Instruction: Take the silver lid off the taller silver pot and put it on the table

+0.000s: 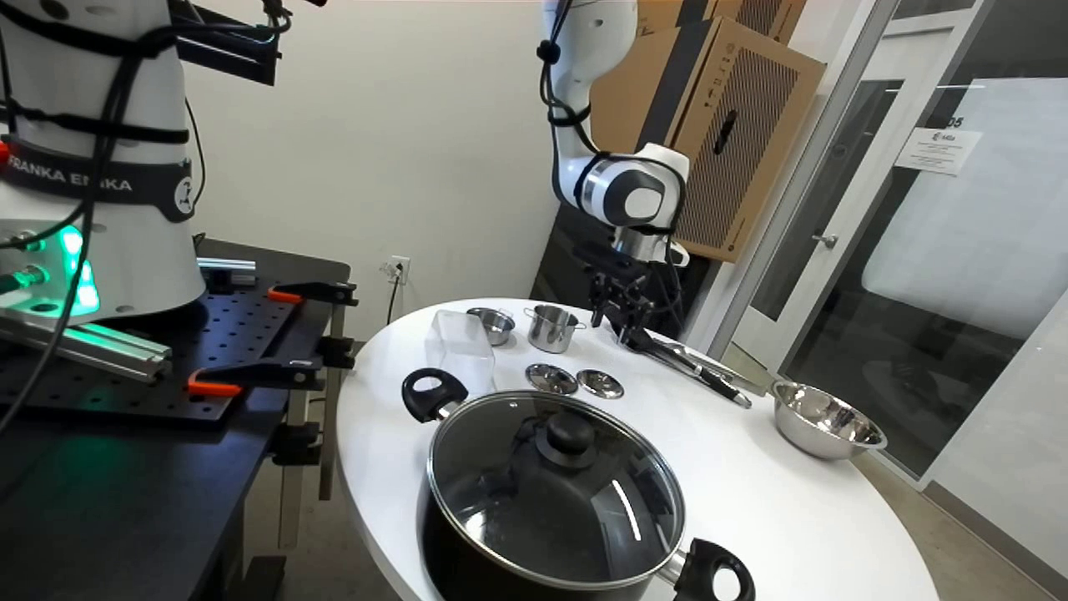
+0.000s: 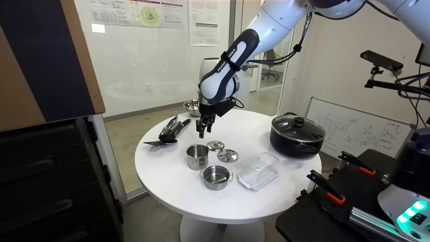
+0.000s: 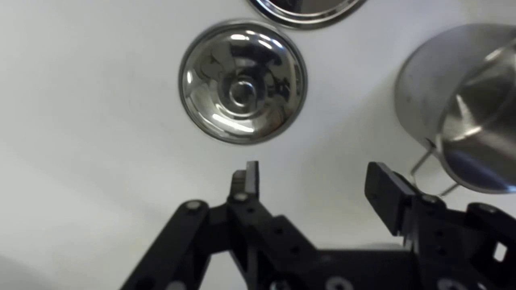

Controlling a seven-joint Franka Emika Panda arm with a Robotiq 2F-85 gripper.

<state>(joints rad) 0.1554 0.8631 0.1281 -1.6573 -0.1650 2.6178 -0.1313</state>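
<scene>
Worktop [image 2: 161, 181]: round, white. Hand [image 3: 312, 185]: partly open. Silver lids [image 3: 242, 86], two: toward the worktop's middle, just beside each other; one cut off in the wrist view. Taller silver pot [image 2: 197, 162]: cut off there too; open, bare metal inside. Shorter pot [image 2: 216, 184], nearer the edge: open, contents hard to make out. Black pot [image 2: 285, 146], by the edge: glass lid [image 2: 287, 129] on, interior obscured. Steel bowl [image 2: 190, 109], at the edge: partly behind the arm [image 2: 268, 28].

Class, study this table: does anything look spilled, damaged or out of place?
Nothing looks spilled or visibly damaged. The taller silver pot and shorter silver pot stand upright, uncovered, and two silver lids lie on the white table. Mildly odd: the wide silver bowl sits close to the table's edge, where a bump might dislodge it.
</scene>
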